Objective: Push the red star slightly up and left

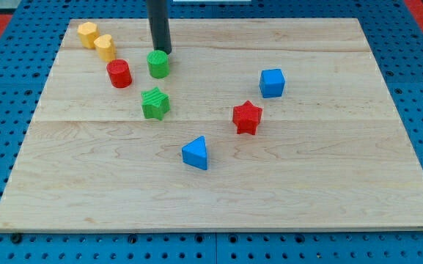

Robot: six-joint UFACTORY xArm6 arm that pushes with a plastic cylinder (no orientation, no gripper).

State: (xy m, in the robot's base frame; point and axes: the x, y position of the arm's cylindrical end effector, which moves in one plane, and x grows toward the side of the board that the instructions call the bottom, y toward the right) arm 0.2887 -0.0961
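1. Right then, my tip (pixel 160 51) stood left of centre near the back, touching the green cylinder (pixel 158 64); this rod had no gripper to spread or close.
2. Well apart, the red star (pixel 247 116) sat right of centre on the worktop (pixel 328 183), near the blue cube (pixel 272 83).

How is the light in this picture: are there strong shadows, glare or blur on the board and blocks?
Camera view: the light is soft and even, with only small shadows under the red star and blue triangle; no glare on the wooden board; blocks look sharp; my tip is in focus, just behind the green cylinder.
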